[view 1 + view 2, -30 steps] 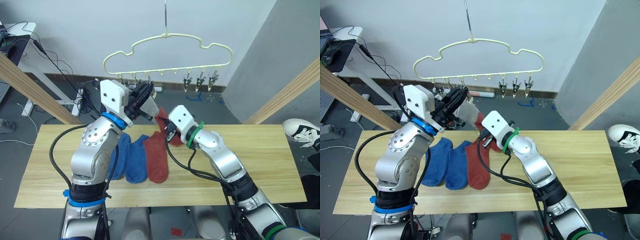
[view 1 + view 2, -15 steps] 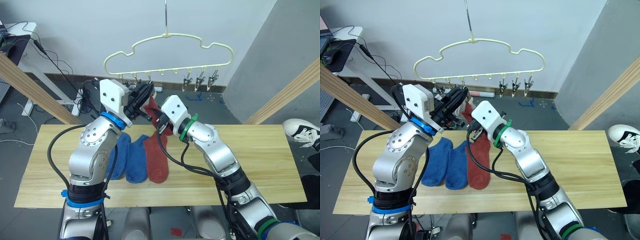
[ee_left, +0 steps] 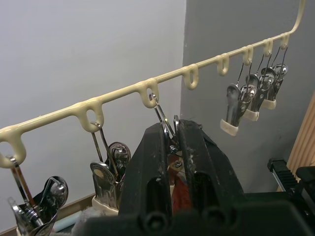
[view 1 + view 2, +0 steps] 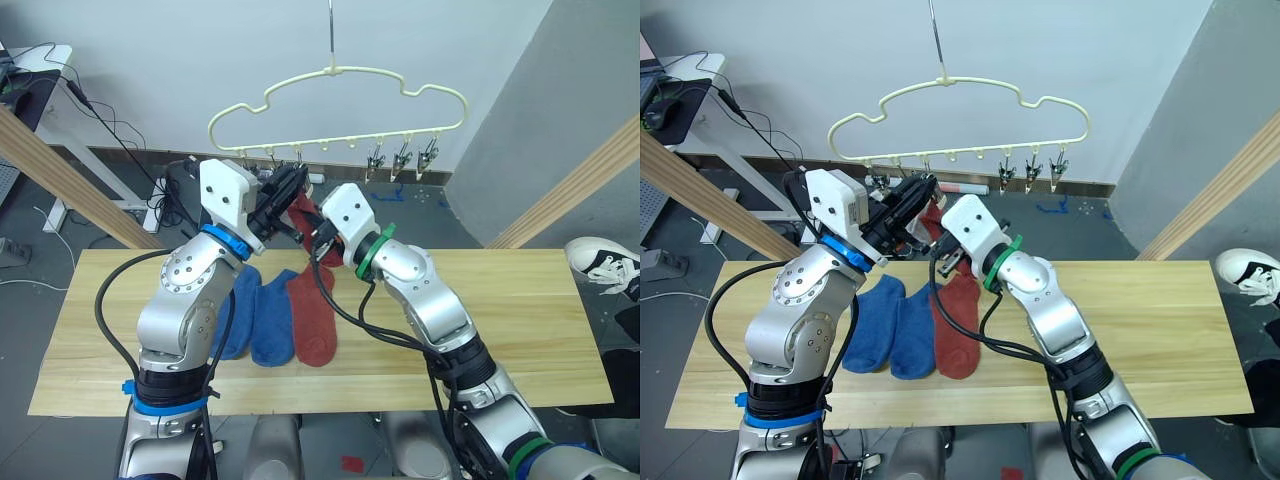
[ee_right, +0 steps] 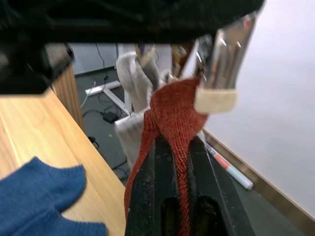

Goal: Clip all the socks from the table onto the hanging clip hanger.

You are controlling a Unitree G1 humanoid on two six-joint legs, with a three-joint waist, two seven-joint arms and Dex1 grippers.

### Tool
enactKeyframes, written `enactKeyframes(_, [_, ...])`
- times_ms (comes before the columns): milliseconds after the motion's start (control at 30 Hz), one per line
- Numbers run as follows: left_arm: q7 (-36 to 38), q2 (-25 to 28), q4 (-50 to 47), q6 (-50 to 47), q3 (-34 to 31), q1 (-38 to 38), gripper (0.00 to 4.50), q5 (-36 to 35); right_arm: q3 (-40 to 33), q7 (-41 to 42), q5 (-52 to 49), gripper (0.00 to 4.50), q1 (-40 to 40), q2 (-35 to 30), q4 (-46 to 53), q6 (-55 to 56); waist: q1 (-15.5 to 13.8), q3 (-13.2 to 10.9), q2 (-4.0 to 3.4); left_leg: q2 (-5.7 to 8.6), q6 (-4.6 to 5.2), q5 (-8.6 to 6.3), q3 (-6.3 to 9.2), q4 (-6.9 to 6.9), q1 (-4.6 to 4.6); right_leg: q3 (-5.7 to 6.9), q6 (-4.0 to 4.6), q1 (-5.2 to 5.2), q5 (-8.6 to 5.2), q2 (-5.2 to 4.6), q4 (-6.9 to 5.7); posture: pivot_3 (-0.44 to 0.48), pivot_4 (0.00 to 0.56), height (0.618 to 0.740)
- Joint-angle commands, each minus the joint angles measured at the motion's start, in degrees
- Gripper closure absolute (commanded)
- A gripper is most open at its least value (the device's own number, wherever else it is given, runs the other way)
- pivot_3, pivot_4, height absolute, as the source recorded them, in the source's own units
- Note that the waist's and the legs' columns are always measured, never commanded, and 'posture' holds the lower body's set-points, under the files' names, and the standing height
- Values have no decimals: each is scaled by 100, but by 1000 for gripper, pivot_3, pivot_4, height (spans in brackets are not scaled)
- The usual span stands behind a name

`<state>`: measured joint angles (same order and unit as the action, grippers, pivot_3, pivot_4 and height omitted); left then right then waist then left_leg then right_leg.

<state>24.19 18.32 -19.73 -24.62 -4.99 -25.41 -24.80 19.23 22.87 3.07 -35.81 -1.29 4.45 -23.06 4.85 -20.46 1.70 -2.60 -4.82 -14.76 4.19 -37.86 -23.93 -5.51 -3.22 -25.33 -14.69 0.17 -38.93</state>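
Status: right gripper (image 5: 179, 147) closed on rust sock (image 5: 172, 105), cuff raised to clip (image 5: 219, 81) on clip hanger (image 4: 335, 95). Left gripper (image 3: 170, 140) pinched shut on that clip's handles. Risk: clip released before cuff sits between its jaws, so sock drops. Two blue socks (image 4: 255, 315) and second rust sock (image 4: 312, 318) lie on table (image 4: 520, 320).

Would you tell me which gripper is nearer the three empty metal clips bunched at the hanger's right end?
Right gripper, just below-left of those clips; left gripper sits farther left.
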Motion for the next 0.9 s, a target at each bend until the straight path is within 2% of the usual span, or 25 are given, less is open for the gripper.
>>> enactKeyframes(33, [51,9,-244,29,-25,40,4446,-119,-68,-2,-111,4500,-127,106,324,94,0,0,0,0,0,0,0,0,0,0,0,0,0,0,0,-105,334,740])
enactKeyframes(167, [13,-23,-293,13,-133,97,4446,-221,-79,-3,-132,4500,-170,129,304,86,0,0,0,0,0,0,0,0,0,0,0,0,0,0,0,-105,334,740])
enactKeyframes(233, [28,15,-272,-8,-186,121,3731,-266,-86,-8,-138,4500,-186,138,286,86,0,0,0,0,0,0,0,0,0,0,0,-1,0,0,0,-105,334,740])
enactKeyframes(433, [39,142,-295,-27,-184,189,1964,-248,-106,-11,-159,4500,-169,145,264,74,0,0,0,0,0,0,0,0,0,1,0,-1,0,0,-1,-100,335,740])
enactKeyframes(633, [238,421,-503,50,-185,463,1964,-232,-129,-38,-205,4500,-147,168,203,30,3,0,0,-1,0,0,0,1,0,1,0,-2,0,0,-1,-92,335,740])
enactKeyframes(900, [275,519,-591,147,-172,606,1964,-161,-186,-64,-212,4500,-111,204,145,-21,-3,0,0,0,0,0,0,0,0,1,1,-1,0,-1,-1,-86,336,740])
